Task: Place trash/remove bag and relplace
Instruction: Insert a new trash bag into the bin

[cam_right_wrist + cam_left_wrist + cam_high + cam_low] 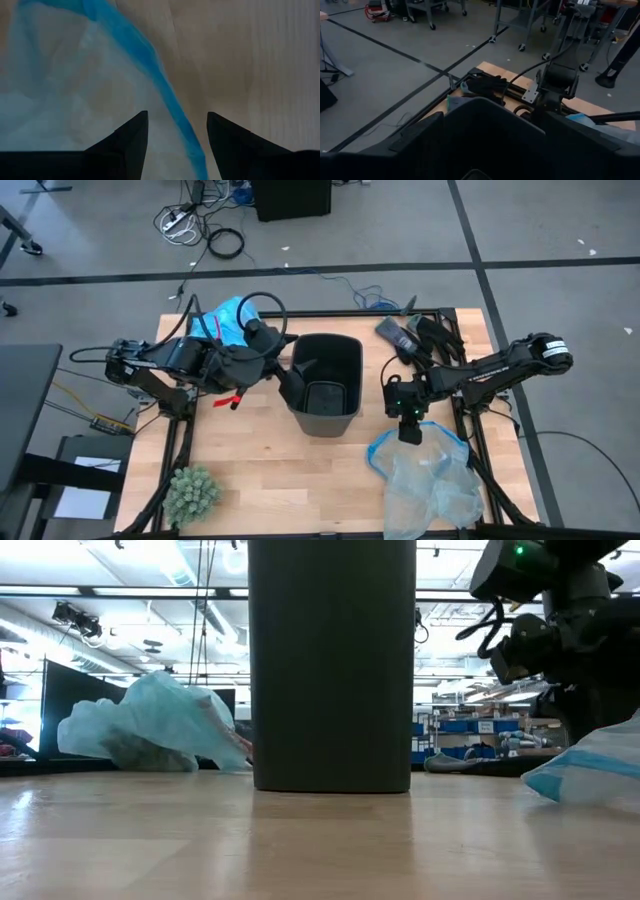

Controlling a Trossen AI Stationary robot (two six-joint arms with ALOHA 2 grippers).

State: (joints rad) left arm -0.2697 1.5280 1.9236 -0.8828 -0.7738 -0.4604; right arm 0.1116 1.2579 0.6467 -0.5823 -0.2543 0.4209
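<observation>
Bright blue bag (228, 317) bunched in a heap at the table's (250, 480) far left corner, behind the left arm; no clear long axis, crumpled peak upward in the low view (160, 725). Something darker bundled inside, cannot tell what.

Dark bin (326, 382) upright mid-table, mouth open to the top, no liner in it; inside dark, contents not made out.

Paler clear bag (430, 480) flat on the near right of the table, long axis running near-to-far, blue rim (150, 60) at the far end, toward the right gripper.

Left gripper (288, 385) at the bin's left wall, near the rim; bright blue bag just behind the arm, apart from the fingers. Fingers spread.

Right gripper (410, 430) low over the pale bag's rim, fingers (131, 137) spread, blue rim passing between them, nothing pinched.

Green spiky ball (190, 492) at the near left corner. Dark gloves (415, 335) at the far right edge.
</observation>
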